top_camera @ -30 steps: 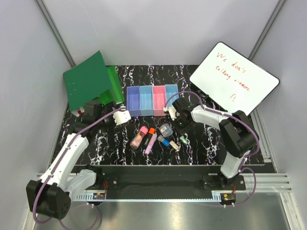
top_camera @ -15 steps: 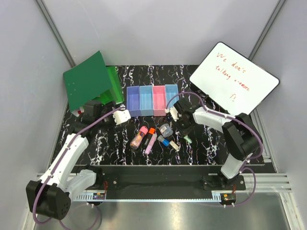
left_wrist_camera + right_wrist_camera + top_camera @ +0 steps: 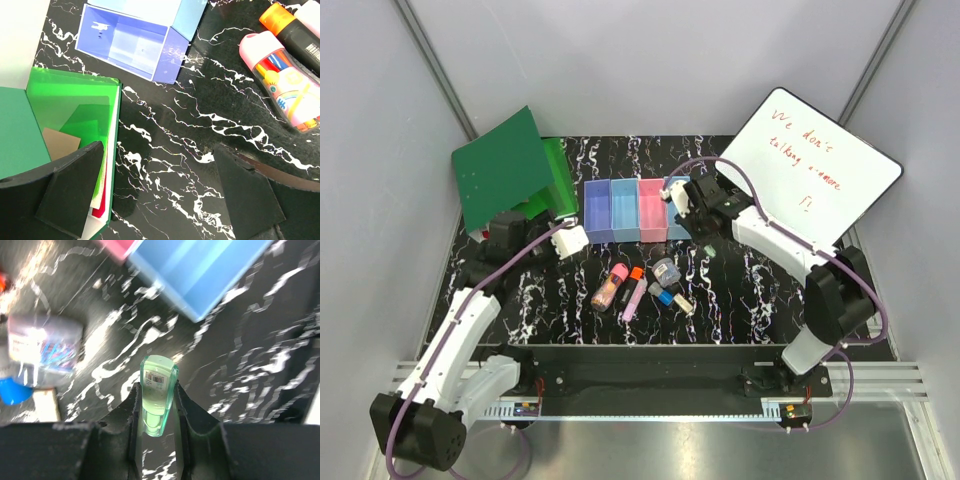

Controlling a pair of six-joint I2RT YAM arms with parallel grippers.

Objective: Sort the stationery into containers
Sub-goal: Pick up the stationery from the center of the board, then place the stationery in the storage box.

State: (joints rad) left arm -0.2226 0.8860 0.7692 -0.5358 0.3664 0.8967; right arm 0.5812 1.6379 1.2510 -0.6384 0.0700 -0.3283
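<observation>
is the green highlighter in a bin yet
No, the right gripper holds the highlighter above the table, outside the light blue bin.

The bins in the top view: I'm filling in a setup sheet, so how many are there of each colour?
Purple-blue bin: 1
Light blue bins: 2
Pink bin: 1
Total: 4
</observation>
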